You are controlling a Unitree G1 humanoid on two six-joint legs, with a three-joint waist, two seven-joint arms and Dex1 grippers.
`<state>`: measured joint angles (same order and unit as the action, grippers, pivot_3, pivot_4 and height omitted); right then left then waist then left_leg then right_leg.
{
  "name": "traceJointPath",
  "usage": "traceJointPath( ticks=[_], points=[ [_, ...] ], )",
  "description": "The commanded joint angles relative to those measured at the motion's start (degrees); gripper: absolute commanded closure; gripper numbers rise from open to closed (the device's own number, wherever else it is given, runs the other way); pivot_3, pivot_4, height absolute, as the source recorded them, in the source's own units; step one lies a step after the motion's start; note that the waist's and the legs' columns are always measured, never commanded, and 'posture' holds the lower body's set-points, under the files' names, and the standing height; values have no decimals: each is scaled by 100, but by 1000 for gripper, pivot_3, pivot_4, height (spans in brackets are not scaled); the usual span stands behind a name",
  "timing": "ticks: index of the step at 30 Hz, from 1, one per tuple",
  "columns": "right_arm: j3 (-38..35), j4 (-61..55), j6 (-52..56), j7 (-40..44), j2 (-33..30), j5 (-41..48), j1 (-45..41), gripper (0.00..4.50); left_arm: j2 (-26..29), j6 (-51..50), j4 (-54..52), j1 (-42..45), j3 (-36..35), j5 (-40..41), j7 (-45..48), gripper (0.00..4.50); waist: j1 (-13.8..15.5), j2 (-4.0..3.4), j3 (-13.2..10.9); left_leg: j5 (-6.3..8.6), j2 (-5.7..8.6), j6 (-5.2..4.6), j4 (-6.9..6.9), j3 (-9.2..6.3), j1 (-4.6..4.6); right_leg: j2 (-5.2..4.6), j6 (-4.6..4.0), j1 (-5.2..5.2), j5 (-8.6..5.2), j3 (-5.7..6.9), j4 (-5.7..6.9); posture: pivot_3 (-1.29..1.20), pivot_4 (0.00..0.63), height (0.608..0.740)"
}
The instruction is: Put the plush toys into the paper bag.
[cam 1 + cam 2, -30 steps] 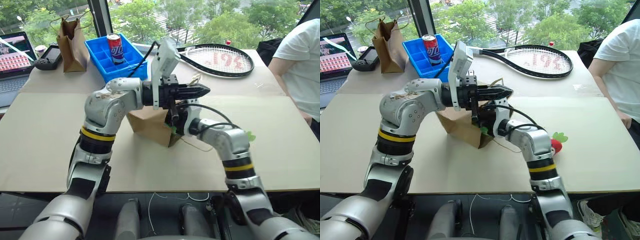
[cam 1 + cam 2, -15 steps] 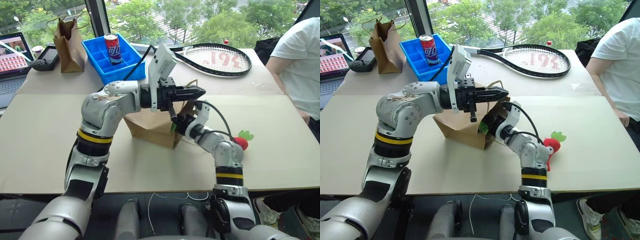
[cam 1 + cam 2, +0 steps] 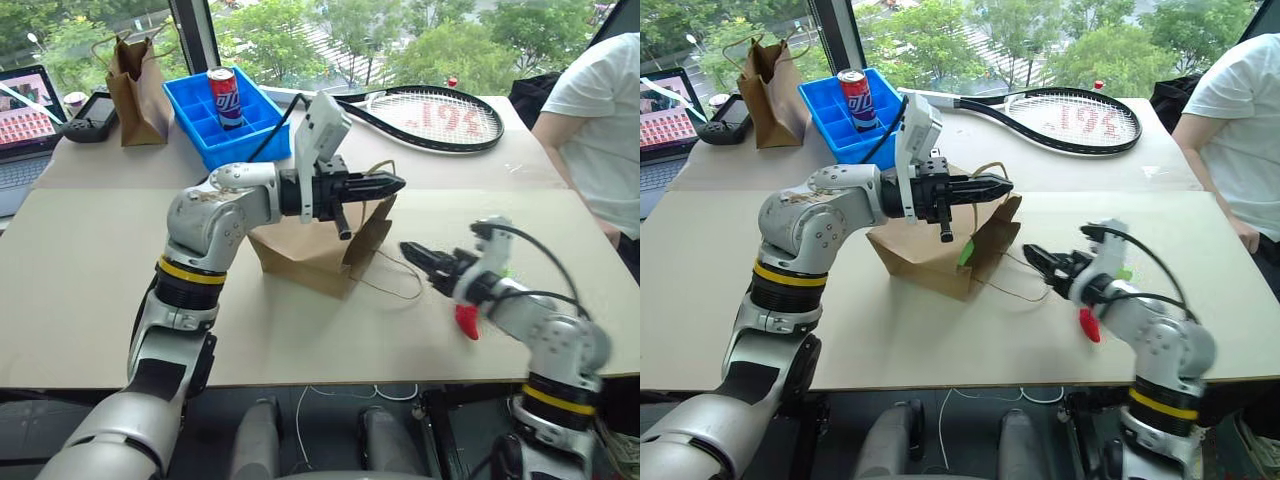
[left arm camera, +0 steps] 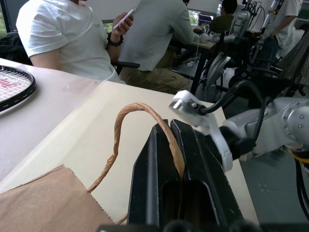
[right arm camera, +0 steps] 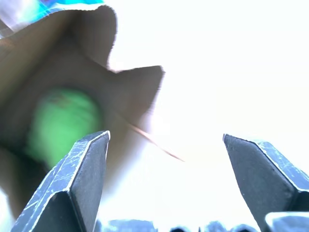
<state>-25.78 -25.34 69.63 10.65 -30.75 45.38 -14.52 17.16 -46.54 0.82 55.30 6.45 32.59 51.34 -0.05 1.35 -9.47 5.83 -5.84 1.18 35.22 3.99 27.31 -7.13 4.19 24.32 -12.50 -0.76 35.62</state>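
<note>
Our left pincer (image 4: 176,159) clamps the twisted-cord handle (image 4: 140,113) of the wide light-brown kraft paper bag (image 3: 315,250) — round lime-green plush toy (image 5: 60,123) inside; our right pincer (image 3: 418,256) gapes empty beside the red plush toy (image 3: 466,320) on the beige bench (image 3: 90,270), windows behind.

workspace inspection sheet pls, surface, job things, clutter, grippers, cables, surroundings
surface: table covered in beige sheet.
job's things: paper bag lying tipped, mouth toward the right gripper; green plush toy inside it; red plush toy on the table beside the right arm.
clutter: blue tray with soda can, darker paper bag, tennis racket, laptop, black controller.
grippers: left gripper shut on the bag's handle; right gripper open, empty, clear of the bag.
cables: black cables on both wrists.
surroundings: window with trees; seated person at the table's right.
</note>
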Motion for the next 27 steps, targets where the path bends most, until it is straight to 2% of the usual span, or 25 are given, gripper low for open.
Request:
traceJointPath(
  ticks=[1, 6, 13, 14, 15, 17, 21, 24, 25, 27],
  points=[
    [-299, -831, 419, -35, -632, -21, 326, 324, -54, 136, -14, 152, -18, 19, 72, 4500, 4, 4, 0, 2, -1, 2, 0, -1, -2, 1, -2, -1, -1, 1, -2, 0, 150, 740],
    [-9, -1278, 593, -246, -902, -300, 821, 324, -97, 201, 84, 191, 33, -40, 144, 4500, -8, 4, 0, 4, 1, 7, 0, -6, -5, 3, -2, -2, -3, -2, -4, 0, 150, 740],
    [681, -1040, 87, -399, -731, -1091, 1455, 324, -79, 207, 95, 225, 33, -109, 198, 4500, 46, 5, 0, -5, 10, -8, 2, -9, 1, 3, -1, -11, -2, -7, -29, 0, 150, 740],
    [741, -977, -28, -386, -728, -1210, 1512, 827, -61, 200, 89, 227, 22, -115, 192, 4500, 52, 5, 0, -5, 11, -8, 2, -9, 1, 3, -1, -13, -1, -8, -34, 0, 150, 740],
    [819, -909, -178, -313, -780, -1331, 1562, 947, -42, 191, 83, 230, 8, -118, 185, 4500, 61, 5, 0, -5, 11, -8, 2, -9, 1, 3, 0, -14, -1, -8, -38, 0, 150, 740],
    [951, -829, -478, -126, -953, -1539, 1607, 1700, -13, 175, 74, 235, -12, -114, 181, 4500, 63, 5, 0, -5, 11, -8, 2, -9, 1, 3, 2, -16, -2, -8, -40, 0, 150, 740],
    [1287, -796, -1347, 706, -1652, -1875, 1508, 3040, 42, 127, 61, 283, -66, -72, 172, 4500, 64, 5, 0, -5, 13, -8, 2, -9, 1, 3, 3, -16, -2, -8, -41, 0, 150, 740],
    [1601, -727, -1869, 1299, -2043, -2032, 1218, 4058, 37, 96, 52, 337, -117, -17, 148, 4500, 57, 6, -1, -5, 13, -8, 2, -9, 0, 3, 9, -15, -5, -9, -41, 0, 150, 740],
    [1901, -686, -1928, 1550, -2105, -2022, 786, 4430, 22, 82, 55, 370, -145, 9, 134, 4500, 53, 6, -1, -5, 13, -8, 1, -9, 0, 3, 14, -16, -7, -8, -42, 0, 150, 740],
    [2396, -604, -1935, 1890, -2121, -2020, 82, 4469, 0, 67, 58, 413, -175, 33, 118, 4500, 6, 8, -3, -5, 12, -8, 2, -11, -1, 5, 26, -13, -13, -9, -43, 0, 150, 740]
  ],
)
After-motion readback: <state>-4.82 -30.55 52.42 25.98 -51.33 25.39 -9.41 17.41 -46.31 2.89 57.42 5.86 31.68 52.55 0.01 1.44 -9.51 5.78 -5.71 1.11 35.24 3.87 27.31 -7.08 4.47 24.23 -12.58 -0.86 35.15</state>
